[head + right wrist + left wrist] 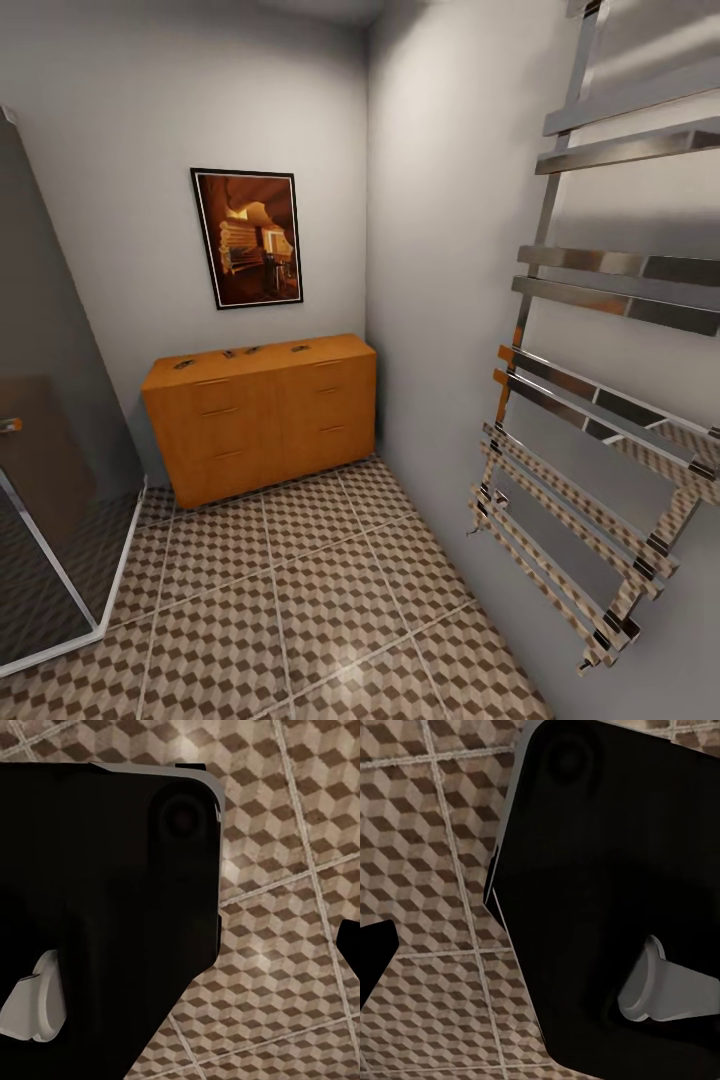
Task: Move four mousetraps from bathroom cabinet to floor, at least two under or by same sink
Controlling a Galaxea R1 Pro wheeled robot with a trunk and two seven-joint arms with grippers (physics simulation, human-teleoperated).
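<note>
The orange-brown cabinet [262,415] stands against the far wall in the corner, drawers shut. Several small mousetraps lie spread along its flat top, among them one at the left end [184,364], one in the middle [252,350] and one further right [299,348]. The cube-patterned bathroom floor [330,600] stretches from me to the cabinet. In the left wrist view one dark fingertip [373,956] hangs above the tiles; the right wrist view has another dark fingertip [349,945]. Each one's partner is lost against my black body, so the gap is unreadable. The sink is out of view.
A chrome towel rail [590,420] juts from the right wall at arm height. A glass shower enclosure [50,520] with a white frame fills the left side. A framed picture [247,237] hangs above the cabinet. My black body [615,892] blocks much of both wrist views.
</note>
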